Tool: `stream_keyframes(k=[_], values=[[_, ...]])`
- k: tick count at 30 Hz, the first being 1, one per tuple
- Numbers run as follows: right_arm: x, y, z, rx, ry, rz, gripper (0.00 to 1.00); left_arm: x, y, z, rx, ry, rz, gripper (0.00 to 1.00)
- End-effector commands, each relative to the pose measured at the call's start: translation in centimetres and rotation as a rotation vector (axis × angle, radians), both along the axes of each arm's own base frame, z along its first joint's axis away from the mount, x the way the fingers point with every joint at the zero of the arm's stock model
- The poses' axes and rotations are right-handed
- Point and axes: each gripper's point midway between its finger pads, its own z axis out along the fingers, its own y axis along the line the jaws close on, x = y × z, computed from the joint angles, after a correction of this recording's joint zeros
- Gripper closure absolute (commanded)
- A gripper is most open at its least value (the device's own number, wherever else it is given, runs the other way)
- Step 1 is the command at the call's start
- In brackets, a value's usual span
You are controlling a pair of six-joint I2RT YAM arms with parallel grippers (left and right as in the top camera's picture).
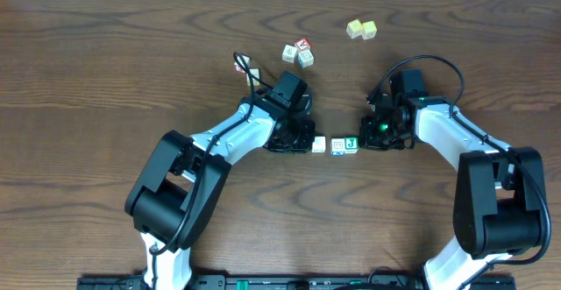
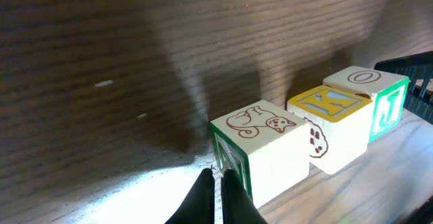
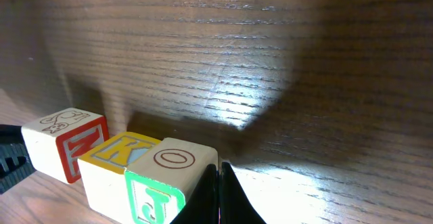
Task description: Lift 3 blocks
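Left gripper [image 2: 216,177] sits closest to its wrist camera, jaws pressed together and holding nothing, their tips touching the left end of a row of three blocks. First in the row is the cat-topped block [image 2: 259,147]. A small gap away is the K-topped block [image 2: 333,124], and touching that is the J block [image 2: 379,102], with an O on top and the green J on a side face. All three stand upright, the last two flush. The row's long axis runs left to right across the worktop [image 1: 88,62], about mid-depth. The right gripper [image 3: 218,173] closes off the row's right end, jaws likewise pressed together and empty, tips against the J block's side.

Both ends are boxed in by the arms, so the free room lies on the near and far sides of the row — bare wood on each. Farther off, from the left, a pair of cubes lies beside a cable. A cluster of red-marked cubes [image 1: 298,53] comes next, then a yellowish pair [image 1: 360,30] close to the far edge — all well apart from the row.
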Motion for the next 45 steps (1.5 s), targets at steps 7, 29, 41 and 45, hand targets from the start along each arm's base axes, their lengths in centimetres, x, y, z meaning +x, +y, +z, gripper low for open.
stream_keyframes(k=[7, 29, 41, 45], values=[[-0.3, 0.8, 0.2, 0.019, 0.001, 0.017, 0.99, -0.7, 0.0, -0.3, -0.003, 0.022, -0.022, 0.93], [-0.5, 0.7, 0.2, 0.014, 0.012, 0.012, 0.99, 1.8, 3.1, -0.5, 0.022, 0.014, 0.080, 0.93], [-0.6, 0.7, 0.1, 0.014, 0.015, 0.009, 0.99, 1.9, 1.7, -0.2, -0.002, -0.024, 0.049, 0.93], [-0.6, 0.7, 0.1, 0.015, 0.018, 0.002, 0.99, 2.1, 1.1, 0.0, -0.016, -0.046, 0.041, 0.93]])
